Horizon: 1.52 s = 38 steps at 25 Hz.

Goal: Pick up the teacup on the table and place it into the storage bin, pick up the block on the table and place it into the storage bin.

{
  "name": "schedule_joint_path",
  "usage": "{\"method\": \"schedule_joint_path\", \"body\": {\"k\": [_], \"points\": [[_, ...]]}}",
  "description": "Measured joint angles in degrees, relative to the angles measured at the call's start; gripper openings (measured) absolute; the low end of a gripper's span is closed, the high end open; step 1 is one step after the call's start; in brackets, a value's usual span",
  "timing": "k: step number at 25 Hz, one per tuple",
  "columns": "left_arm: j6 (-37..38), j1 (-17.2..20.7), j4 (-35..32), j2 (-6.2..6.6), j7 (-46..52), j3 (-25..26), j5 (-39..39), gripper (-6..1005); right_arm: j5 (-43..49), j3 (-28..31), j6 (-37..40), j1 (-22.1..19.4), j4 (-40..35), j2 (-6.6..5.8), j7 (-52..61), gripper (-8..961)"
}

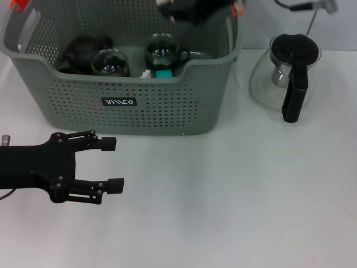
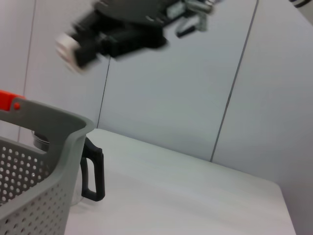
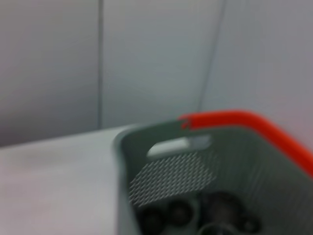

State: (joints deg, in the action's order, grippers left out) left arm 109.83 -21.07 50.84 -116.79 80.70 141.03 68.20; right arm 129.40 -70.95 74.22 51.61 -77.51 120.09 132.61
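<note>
Grey-green perforated plastic storage bin [image 1: 139, 106] sat at tabletop's far-left edge, already holding glass teacup [image 1: 163, 51] and teal block [image 1: 164, 73]; task still under way. Left gripper [image 1: 110, 164] gaped empty; right gripper [image 1: 187, 10] above bin, grip unclear.

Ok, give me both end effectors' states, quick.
Left end effector: open, empty, over the table in front of the basket.
Right end effector: above the basket, cannot be told.

White table [image 1: 234, 190], pale grey panelled wall [image 2: 161, 98] behind, even light
</note>
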Motion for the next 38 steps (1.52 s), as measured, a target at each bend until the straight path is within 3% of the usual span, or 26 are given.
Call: {"method": "schedule_joint_path", "body": {"k": [8,10,14,21,24,29,38], "points": [[-0.21,-1.14,-0.61,0.02,-0.35,0.25,0.32,908,-0.05,2.91,-17.75,11.06,27.08,-1.25,-6.01,274],[-0.23,-1.59,-0.75,0.1,-0.28,0.52,0.33,908,-0.08,2.88,-20.37,12.95,31.79,-1.09,-7.41,278],[-0.23,-2.34,-0.75,0.25,-0.21,0.82,0.14,908,-0.06,2.18,-22.17,13.92,34.74,-0.19,-7.73,285],[-0.83,-2.77,-0.92,0.65,-0.44,1.07,0.05,908,-3.12,2.08,-22.43,12.85,34.02,0.2,-8.02,298],[-1.91,-2.88,-1.44,0.66,-0.53,1.09,0.02,908,-3.36,2.09,-23.25,12.56,33.76,0.2,-8.66,376],[-3.57,-2.74,-1.54,0.69,-0.58,1.39,0.01,908,-8.46,1.91,-23.7,8.01,28.29,0.25,-11.44,507],[2.34,-1.98,-1.54,0.89,-1.06,6.39,0.45,908,-27.24,2.11,-6.7,-9.19,16.03,0.14,-25.84,824]]}}
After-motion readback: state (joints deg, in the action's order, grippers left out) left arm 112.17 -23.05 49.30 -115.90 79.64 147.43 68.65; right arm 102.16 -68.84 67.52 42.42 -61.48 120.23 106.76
